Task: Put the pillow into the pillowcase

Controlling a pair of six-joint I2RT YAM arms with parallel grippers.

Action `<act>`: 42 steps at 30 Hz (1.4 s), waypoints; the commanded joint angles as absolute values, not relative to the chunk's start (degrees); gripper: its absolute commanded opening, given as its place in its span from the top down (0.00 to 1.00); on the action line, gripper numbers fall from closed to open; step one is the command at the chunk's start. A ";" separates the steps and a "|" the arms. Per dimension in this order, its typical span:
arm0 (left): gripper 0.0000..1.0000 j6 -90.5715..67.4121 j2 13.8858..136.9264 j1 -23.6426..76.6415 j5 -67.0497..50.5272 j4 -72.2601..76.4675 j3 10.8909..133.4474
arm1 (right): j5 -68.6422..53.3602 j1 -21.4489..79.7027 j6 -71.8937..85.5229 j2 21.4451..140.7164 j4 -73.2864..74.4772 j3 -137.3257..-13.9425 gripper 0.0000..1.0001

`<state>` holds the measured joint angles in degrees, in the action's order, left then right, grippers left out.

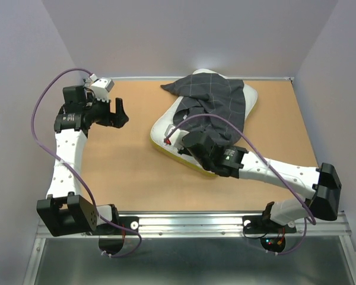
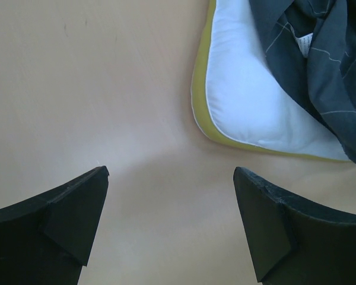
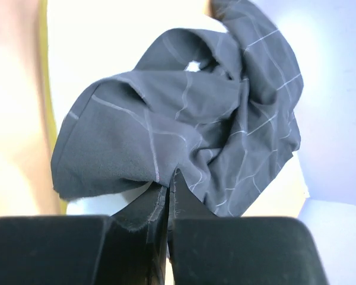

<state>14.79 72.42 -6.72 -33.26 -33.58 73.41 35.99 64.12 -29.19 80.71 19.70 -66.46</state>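
A pillow (image 1: 165,129) lies flat on the table (image 1: 118,172), right of centre. Its long axis runs on a diagonal from the near left to the far right. The white face is up and the yellow band shows along the near-left edge.

The dark checked pillowcase (image 1: 216,98) is crumpled in a heap over the middle and far end of the pillow. One corner of it trails off to the far left, onto the table. The pillow's near-left corner is left bare.

The right hand (image 1: 188,138) reaches in from the near right, over the pillow. Its fingers are clenched tight on a fold of the pillowcase (image 3: 184,119), and the cloth bunches up from the fingertips over the pale pillow (image 3: 107,35).

The left hand (image 1: 121,113) is at the far left, pointing right toward the pillow. Its fingers are spread wide and grip nothing. From its own camera, the left hand (image 2: 171,173) is over bare table (image 2: 77,89). The pillow's corner (image 2: 249,101) and the pillowcase (image 2: 326,65) lie ahead of it, untouched.
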 commanded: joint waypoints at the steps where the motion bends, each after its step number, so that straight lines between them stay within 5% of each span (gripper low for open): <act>1: 0.01 18.72 70.93 -4.05 -32.62 -29.46 76.29 | 29.81 59.52 -24.96 76.83 23.55 -73.21 1.00; 13: 0.09 36.99 78.56 11.05 -39.38 -15.03 76.37 | 22.42 34.73 -30.41 66.71 20.40 -69.80 0.99; 24: 0.13 51.06 103.43 20.65 -39.28 -13.98 94.99 | 11.70 20.32 -31.65 56.43 21.18 -61.08 0.99; 40: 0.15 67.33 120.66 30.15 -36.12 -2.20 102.21 | 12.48 17.67 -27.95 57.83 22.85 -64.42 0.99; 42: 0.28 67.76 122.78 30.32 -35.95 -1.93 104.41 | 12.48 17.49 -27.60 57.66 23.03 -64.95 0.99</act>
